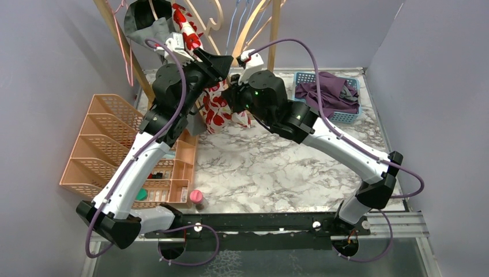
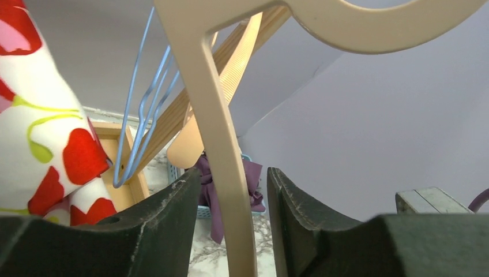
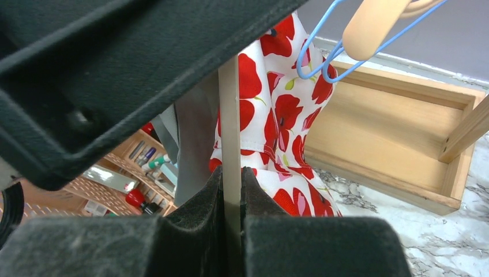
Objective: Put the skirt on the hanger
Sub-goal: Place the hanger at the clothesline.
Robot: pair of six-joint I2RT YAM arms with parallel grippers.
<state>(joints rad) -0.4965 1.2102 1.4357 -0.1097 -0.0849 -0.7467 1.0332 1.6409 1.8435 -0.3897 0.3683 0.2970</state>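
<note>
The right gripper (image 3: 231, 176) is clamping the thin edge of the beige hanger (image 3: 229, 104). The left gripper (image 2: 233, 173) is straddling the hanger's arm, its jaws narrowly parted and not pressing it. The poppy-print skirt (image 3: 282, 109) is hanging just behind the hanger, draping down toward the marble surface (image 1: 259, 167).

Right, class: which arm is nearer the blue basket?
Right. The right arm passes just beside the blue basket; the left arm stands far off, by the orange organiser.
</note>
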